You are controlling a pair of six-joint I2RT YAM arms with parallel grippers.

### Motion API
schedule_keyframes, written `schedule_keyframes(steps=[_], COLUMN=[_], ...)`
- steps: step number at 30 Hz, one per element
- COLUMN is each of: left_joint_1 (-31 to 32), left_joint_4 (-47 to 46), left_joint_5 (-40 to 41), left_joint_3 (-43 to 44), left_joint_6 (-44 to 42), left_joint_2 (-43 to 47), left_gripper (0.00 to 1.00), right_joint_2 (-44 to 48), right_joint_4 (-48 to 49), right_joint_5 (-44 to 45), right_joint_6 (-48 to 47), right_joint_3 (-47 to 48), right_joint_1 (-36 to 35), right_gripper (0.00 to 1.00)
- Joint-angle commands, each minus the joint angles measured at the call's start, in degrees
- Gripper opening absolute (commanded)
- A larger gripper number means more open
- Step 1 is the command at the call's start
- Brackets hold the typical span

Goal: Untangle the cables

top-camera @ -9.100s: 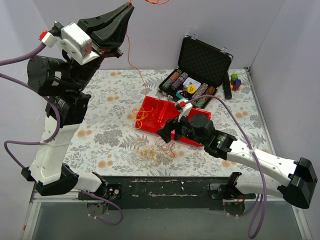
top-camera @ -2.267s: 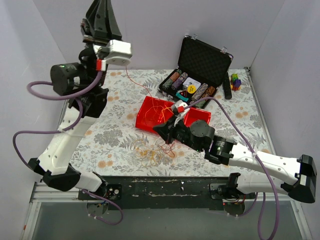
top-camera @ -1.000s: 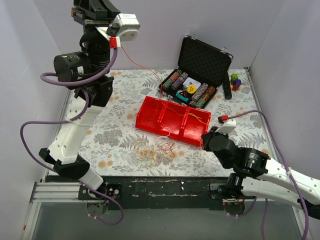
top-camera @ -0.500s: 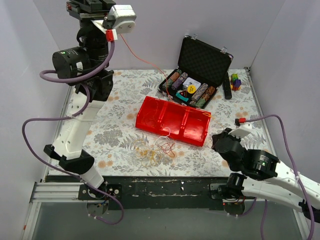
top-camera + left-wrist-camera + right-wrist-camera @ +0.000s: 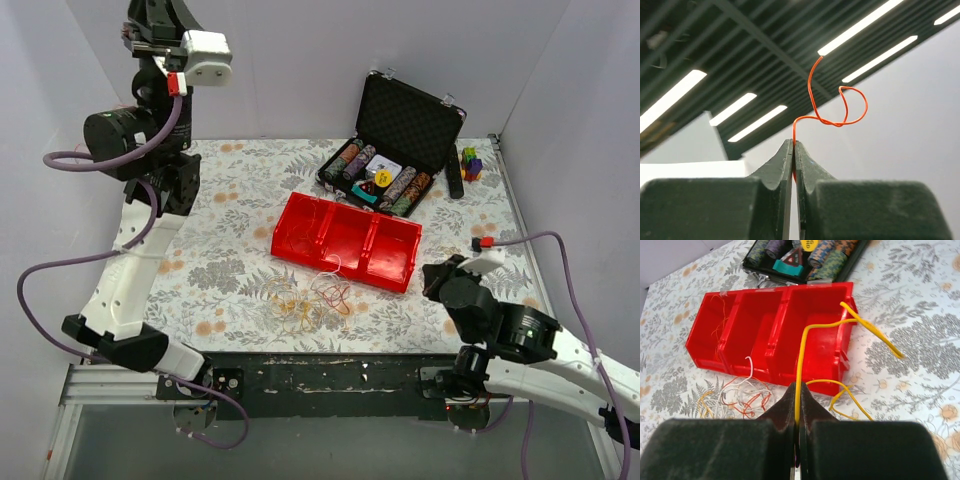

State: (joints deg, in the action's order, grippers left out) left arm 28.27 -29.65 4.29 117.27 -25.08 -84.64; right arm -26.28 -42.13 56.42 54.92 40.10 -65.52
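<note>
Floral tabletop point(image 5: 232, 200), one bin point(image 5: 345, 236), two claws point(image 5: 793, 143) point(image 5: 798, 386) each pinching one cable point(image 5: 840, 107) point(image 5: 800, 355)

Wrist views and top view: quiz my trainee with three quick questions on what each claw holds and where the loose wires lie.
1. True or false: the left claw is shut on an orange wire.
2. Pick one: the gripped wire in the right claw is A white, B yellow, C brown.
3. Fill in, inside or outside: the loose wire pile lies ____ the red tray.
Key: 1 true; 2 B; 3 outside.
</note>
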Motion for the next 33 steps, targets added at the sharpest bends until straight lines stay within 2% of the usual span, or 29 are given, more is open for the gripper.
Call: schedule_keyframes(steps=[1, 5, 8, 21, 33], left_joint_1=[0.4, 0.3, 0.3, 0.3, 0.3], left_joint_4=[4.6, 3.3, 2.1, -4.2, -5.7], left_joint_5=[-6.5, -12.3, -13.8, -14.7, -14.7], left_joint_3=[-6.9, -15.7, -19.8, -30.0, -32.5], left_joint_6=[16.0, 21.3, 22.1, 18.2, 22.5], left_joint_2=[4.7, 7.6, 7.7, 6.1, 3.1], left_gripper=[0.0, 0.0, 0.0, 0.0, 0.0], right_joint_2=[-7.6, -11.0, -12.4, -11.2, -10.6], right_joint_4=[15.0, 24.3, 27.0, 26.4, 26.0], right_joint_5=[-0.5, -1.8, -1.9, -1.2, -2.0], right_joint_6=[-11.2, -18.1, -20.2, -20.7, -19.1], right_joint_3=[5.2, 6.7, 7.4, 7.2, 5.8], right_joint_1=[0.1, 0.1, 0.2, 0.2, 0.2], right_gripper=[0.01, 0.01, 0.01, 0.01, 0.01])
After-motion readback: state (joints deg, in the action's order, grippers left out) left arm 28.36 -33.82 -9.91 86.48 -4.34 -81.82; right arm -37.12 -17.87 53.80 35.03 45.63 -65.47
